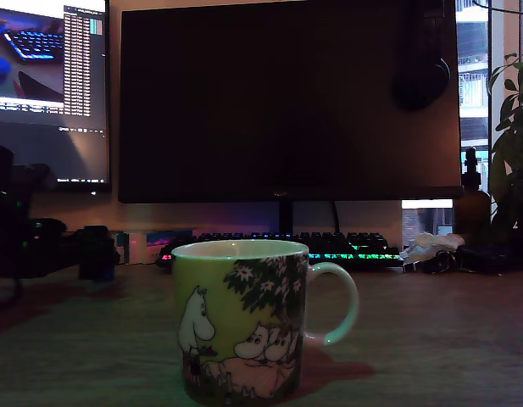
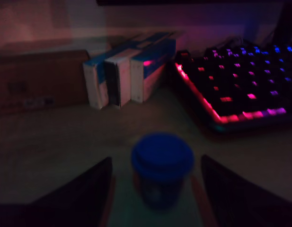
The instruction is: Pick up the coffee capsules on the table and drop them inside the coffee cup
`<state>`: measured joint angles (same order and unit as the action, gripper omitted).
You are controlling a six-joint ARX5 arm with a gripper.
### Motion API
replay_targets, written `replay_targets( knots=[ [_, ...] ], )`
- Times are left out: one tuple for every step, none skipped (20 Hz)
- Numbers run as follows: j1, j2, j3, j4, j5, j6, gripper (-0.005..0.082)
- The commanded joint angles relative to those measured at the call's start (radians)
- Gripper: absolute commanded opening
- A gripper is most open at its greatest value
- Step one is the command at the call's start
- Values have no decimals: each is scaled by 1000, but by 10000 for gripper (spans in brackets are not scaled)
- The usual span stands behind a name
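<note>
Dim room, lit mostly by screens and keyboard glow. The grey-brown wood-grain desk (image 1: 447,339) runs flat across the exterior view. At that view's left a lit monitor (image 1: 49,85) shows text windows, with the dark arm (image 1: 41,242) below it. In the middle stands the coffee cup (image 1: 240,318), glossy pale green ceramic with white cartoon figures and a leafy tree, handle toward the exterior view's right. Behind it are a large black screen (image 1: 286,102) and a backlit keyboard (image 1: 329,248); a leafy plant (image 1: 514,136) stands at far right. In the wrist view, the end effector (image 2: 155,189) is spread, its dark fingers (image 2: 84,198) either side of the blue capsule (image 2: 161,165), which stands on the desk without visible contact. Small boxes (image 2: 129,71) stand beyond.
</note>
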<state>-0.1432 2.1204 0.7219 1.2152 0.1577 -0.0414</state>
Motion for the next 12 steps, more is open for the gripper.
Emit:
replay_targets(
  knots=[
    [-4,40,36,-25,10,9,549],
    [-4,45,54,-52,11,9,549],
    [-4,46,71,-80,11,9,549],
    [-3,46,85,-100,10,17,549],
    [-3,46,95,-105,10,16,549],
    [-3,46,102,-117,10,16,549],
    [-3,46,105,-124,10,16,549],
    [-3,46,105,-131,5,16,549],
    [-4,46,107,-143,-14,16,549],
    [-4,46,109,-168,-13,16,549],
    [-4,46,109,-192,-12,16,549],
    [-4,46,109,-222,-4,17,549]
  ],
)
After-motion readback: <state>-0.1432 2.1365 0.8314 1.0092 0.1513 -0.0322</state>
